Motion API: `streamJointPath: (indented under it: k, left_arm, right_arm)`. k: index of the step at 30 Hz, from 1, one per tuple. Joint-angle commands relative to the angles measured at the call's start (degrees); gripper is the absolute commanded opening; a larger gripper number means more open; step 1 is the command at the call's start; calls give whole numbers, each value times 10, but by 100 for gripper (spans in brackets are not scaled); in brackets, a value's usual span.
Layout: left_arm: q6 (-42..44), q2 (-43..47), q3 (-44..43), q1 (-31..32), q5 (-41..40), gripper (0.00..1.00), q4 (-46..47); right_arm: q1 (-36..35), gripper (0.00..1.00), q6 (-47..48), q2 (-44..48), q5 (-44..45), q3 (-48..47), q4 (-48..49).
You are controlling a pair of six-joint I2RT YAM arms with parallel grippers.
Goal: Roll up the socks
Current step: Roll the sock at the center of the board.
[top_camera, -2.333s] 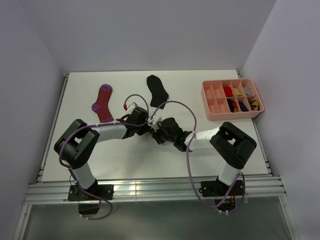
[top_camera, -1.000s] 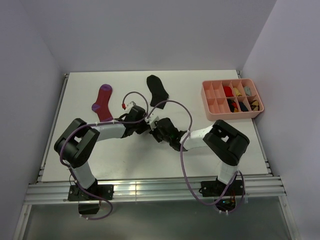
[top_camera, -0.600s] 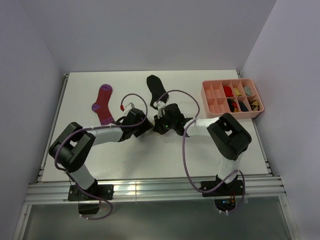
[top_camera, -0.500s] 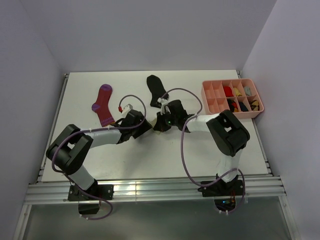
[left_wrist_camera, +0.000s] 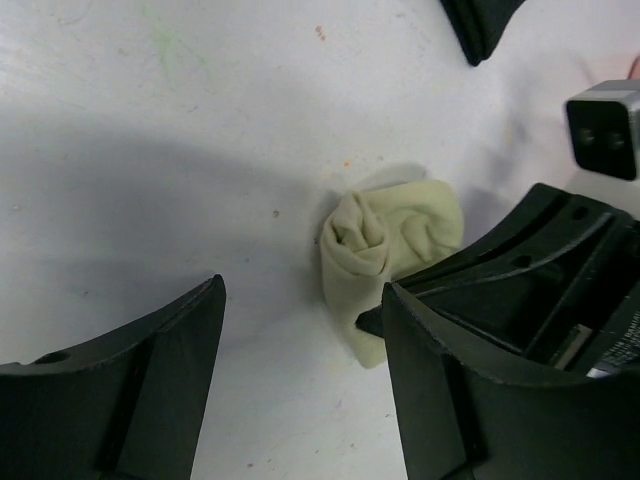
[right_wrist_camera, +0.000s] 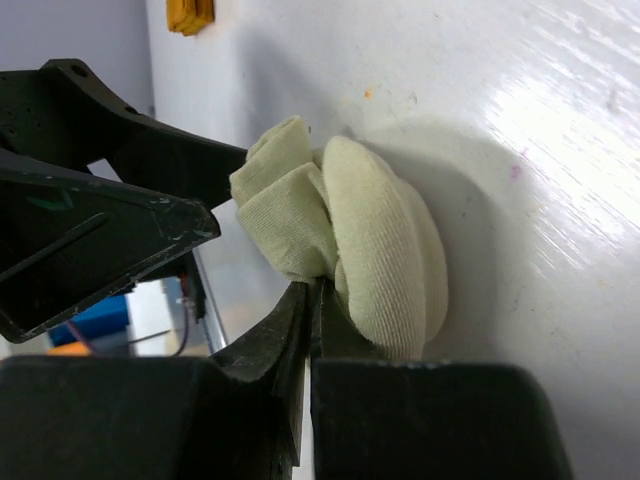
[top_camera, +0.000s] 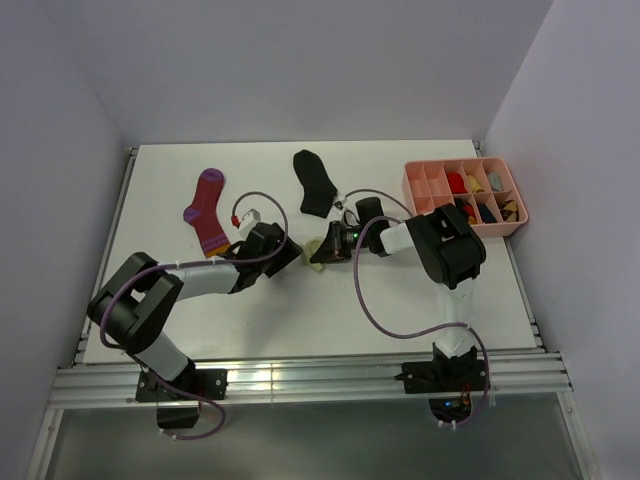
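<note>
While your left gripper (left_wrist_camera: 302, 292) stands spread, your right gripper (right_wrist_camera: 310, 288) pinches the rolled cream sock (left_wrist_camera: 395, 240), black sock (top_camera: 317, 183) at its twelve o'clock.

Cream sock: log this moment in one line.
cream sock: rolled; right gripper: shut on it; left gripper: open, gripping nothing; black sock, magenta sock: flat

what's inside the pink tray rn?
The pink tray holds small coloured bundles in its right-side compartments: red, yellow, grey, dark. Anything beneath them is covered, and they are too small to identify.
</note>
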State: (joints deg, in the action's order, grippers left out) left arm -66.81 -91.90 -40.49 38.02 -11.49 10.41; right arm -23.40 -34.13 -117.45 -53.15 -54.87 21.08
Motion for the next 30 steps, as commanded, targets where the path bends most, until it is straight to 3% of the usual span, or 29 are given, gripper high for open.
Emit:
streamJointPath:
  k: [1,11,22,24,26,27,30]
  left_arm:
    - [-9,-15,-6,1,-8,69,52]
    - [-4,-75,-39,1,1,58,63]
    - [-2,-111,-45,3,29,10,64]
    - [3,-111,-55,5,29,0,47]
    - [11,-109,-61,6,28,0,37]
    - [15,-103,-64,6,26,0,31]
    - [26,-91,-71,7,17,0,9]
  right_arm:
    - [6,0,-38,-25,-19,-5,-11]
    - [12,0,-30,-29,-9,-23,-34]
    - [11,0,4,-18,16,-23,-46]
    - [9,8,40,9,43,-16,-53]
    - [3,16,67,31,67,-9,-64]
    - [-2,26,78,56,78,-2,-66]
    - [-10,41,112,99,121,25,-54]
